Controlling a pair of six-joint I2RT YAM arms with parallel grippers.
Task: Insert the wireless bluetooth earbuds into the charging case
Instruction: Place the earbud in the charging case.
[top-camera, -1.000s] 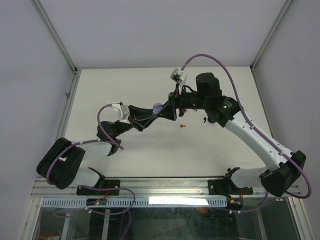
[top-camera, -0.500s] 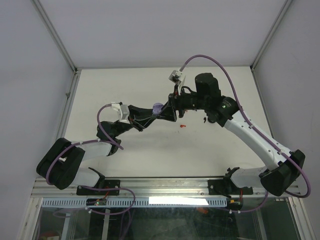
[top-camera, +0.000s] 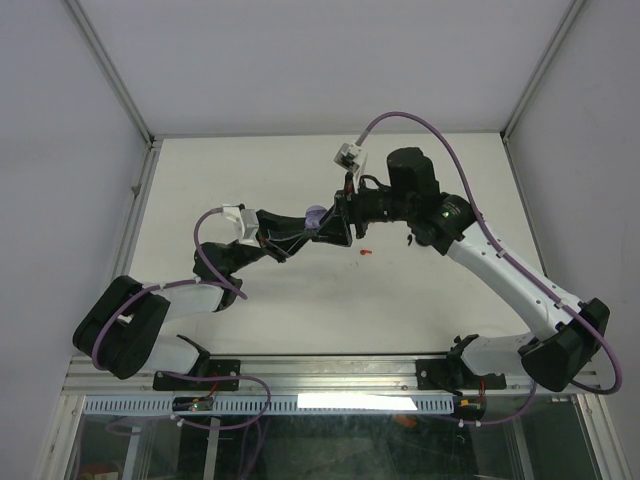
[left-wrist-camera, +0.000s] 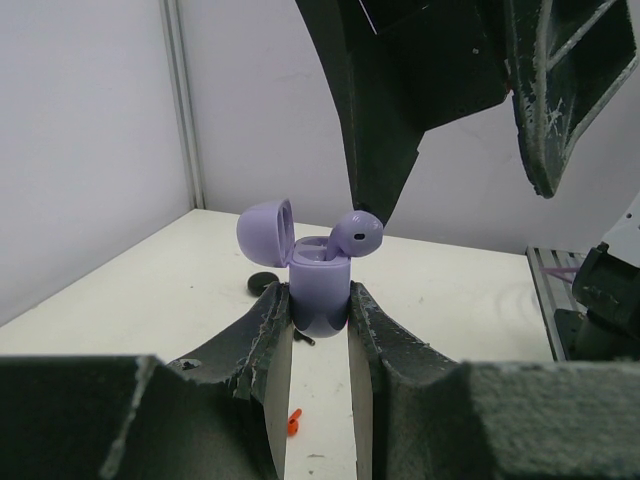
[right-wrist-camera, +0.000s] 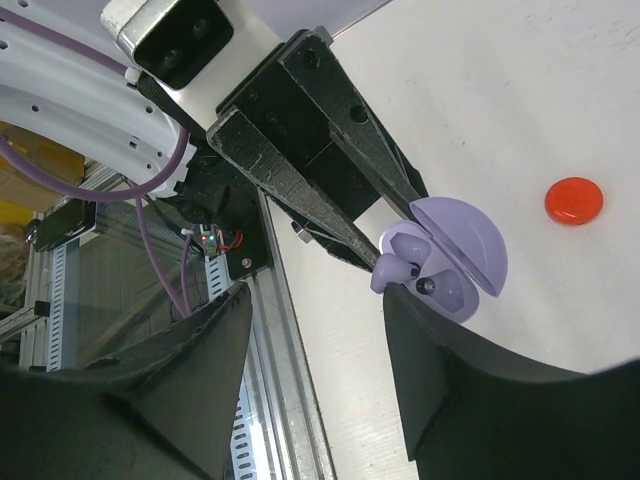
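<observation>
left gripper (left-wrist-camera: 320, 312) clamps charging case (left-wrist-camera: 318, 285), sides hidden.

light: bright, even | shadows: soft | near jaws blurred in wrist views

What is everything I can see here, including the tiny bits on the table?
charging case: one, lilac, lid open, gripped upright in the left end effector
earbud: one, lilac, at the case's mouth, under a right fingertip
red disc: one, red, on the table near the case
black disc: one, black, on the table behind the case
table: one, white
left end effector: one, black, shut on the case
right end effector: one, black, open, above the case
</observation>
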